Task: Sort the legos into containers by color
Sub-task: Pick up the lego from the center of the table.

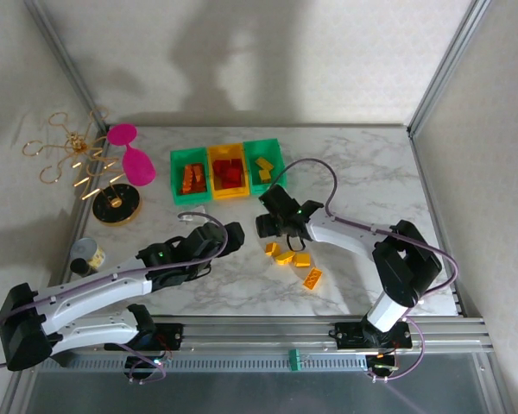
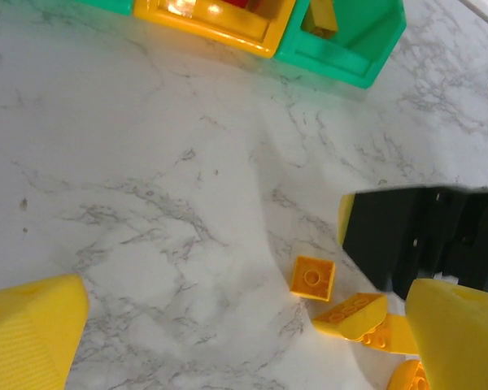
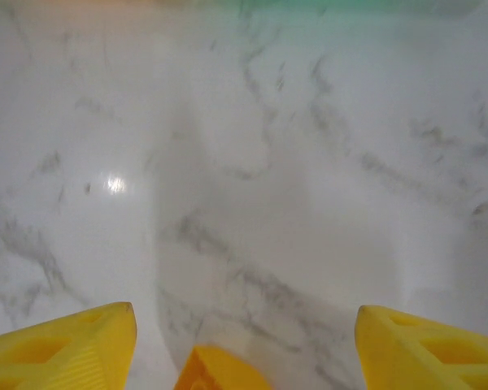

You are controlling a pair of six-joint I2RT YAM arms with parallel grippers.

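Yellow brick (image 3: 220,372) below parted right jaws, ungripped; left jaws wide, empty; long brick (image 1: 312,278) lies diagonal.

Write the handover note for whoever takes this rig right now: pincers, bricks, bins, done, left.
Left pincer: open, empty, over bare table.
Right pincer: open, low over the table, with one yellow-orange brick below its fingers, not gripped.
Bins at the back: left green bin holds orange bricks, yellow bin holds red, right green bin holds yellow.
Done: bricks of each colour are binned.
Left: the loose bricks in front of the bins, about four, all yellow-orange. Judge the shade before choosing a bin.
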